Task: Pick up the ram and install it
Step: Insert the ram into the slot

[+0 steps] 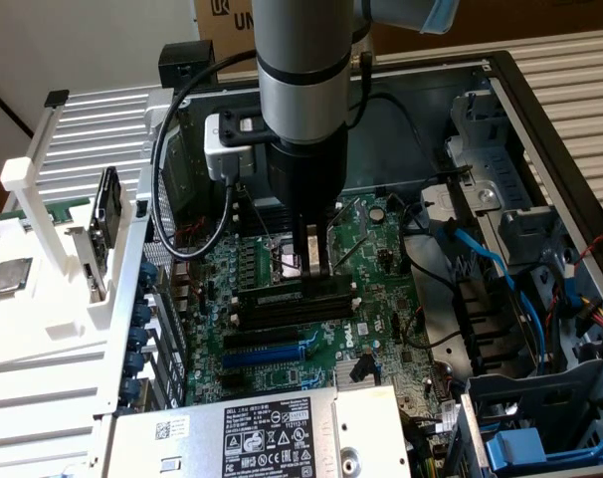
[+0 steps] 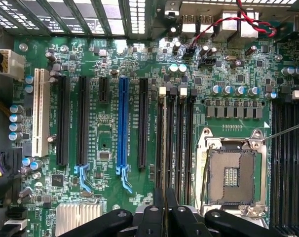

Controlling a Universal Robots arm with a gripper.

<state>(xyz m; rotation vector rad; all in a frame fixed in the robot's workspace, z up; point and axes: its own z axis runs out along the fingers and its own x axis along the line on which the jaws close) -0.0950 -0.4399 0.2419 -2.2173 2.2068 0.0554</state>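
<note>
My gripper point(image 1: 316, 261) reaches straight down into the open computer case, onto the motherboard point(image 1: 371, 249). Its two black fingers stand close together, shut on the ram point(image 1: 313, 285), a long thin dark stick standing on edge along the memory slot farthest from the processor socket in its group. In the wrist view the ram point(image 2: 164, 148) shows edge-on as a thin pale line running away from the gripper point(image 2: 165, 193), lined up with one of the black slots with white end clips point(image 2: 181, 128). Whether it sits fully in the slot I cannot tell.
The open processor socket point(image 2: 233, 173) lies right beside the slots. A long blue slot point(image 2: 123, 123) and black slots lie further along. A power supply point(image 1: 272, 433), blue cables point(image 1: 481, 249) and a drive cage surround the board. A white rack point(image 1: 43, 299) stands outside at the exterior view's left.
</note>
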